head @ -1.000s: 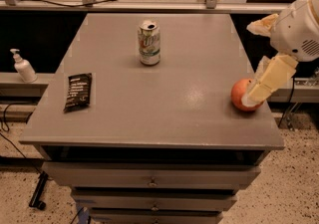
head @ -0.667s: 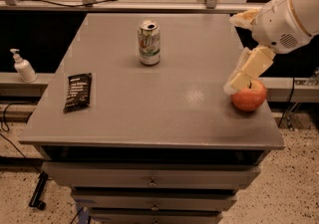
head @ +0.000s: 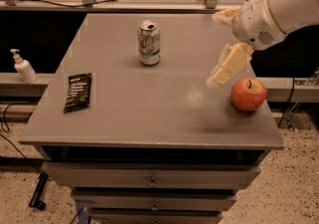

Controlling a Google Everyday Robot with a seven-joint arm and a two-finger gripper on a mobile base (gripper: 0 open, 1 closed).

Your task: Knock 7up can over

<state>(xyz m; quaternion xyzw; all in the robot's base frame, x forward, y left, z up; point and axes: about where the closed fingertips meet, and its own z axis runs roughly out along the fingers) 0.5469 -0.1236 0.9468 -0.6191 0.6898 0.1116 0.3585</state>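
Note:
The 7up can (head: 149,42) stands upright on the grey table (head: 149,113), in its far middle part, with its silver top and opening showing. My gripper (head: 216,49) hangs above the table's right side, to the right of the can and well apart from it. Its two cream fingers (head: 230,63) are spread apart with nothing between them. The white arm reaches in from the upper right.
A red apple (head: 248,94) sits near the right edge, just below and right of the gripper. A dark snack bag (head: 78,91) lies at the left. A white pump bottle (head: 22,66) stands on a ledge left of the table.
My gripper has moved left and towards the far side, away from the apple and closer to the can. The can, the apple and the bag have not moved.

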